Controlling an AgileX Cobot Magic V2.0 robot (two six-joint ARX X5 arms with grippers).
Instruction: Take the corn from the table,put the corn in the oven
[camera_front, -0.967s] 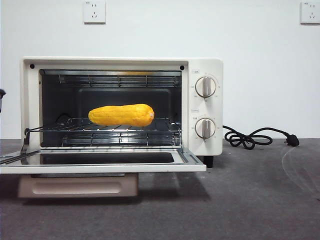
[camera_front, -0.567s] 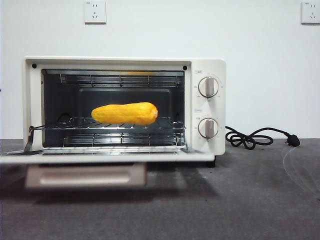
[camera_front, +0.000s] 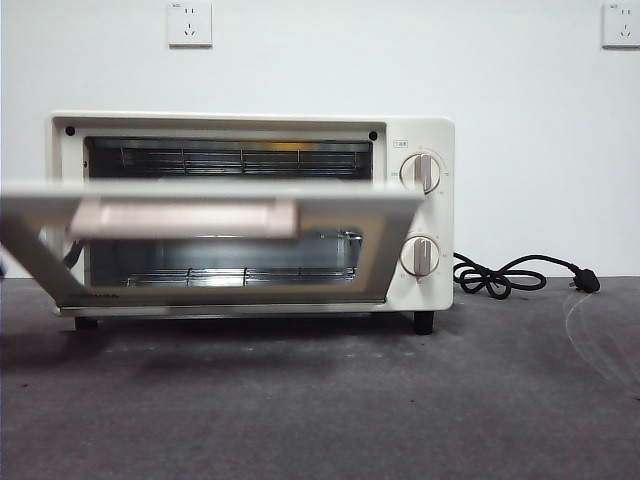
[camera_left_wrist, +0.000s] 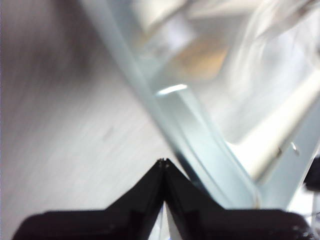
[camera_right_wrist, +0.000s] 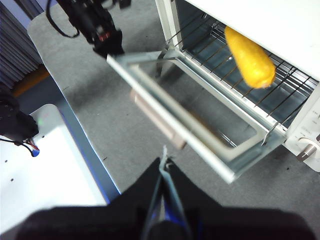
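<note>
Door (camera_front: 210, 215) has swung up, half shut; corn (camera_right_wrist: 249, 57) on rack; left hand (camera_right_wrist: 107, 44) at its corner, right hand (camera_right_wrist: 164, 165) aloft, both pressed together.

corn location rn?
The corn lies on the wire rack inside the oven, seen in the right wrist view; in the front view the half-raised door hides it.
</note>
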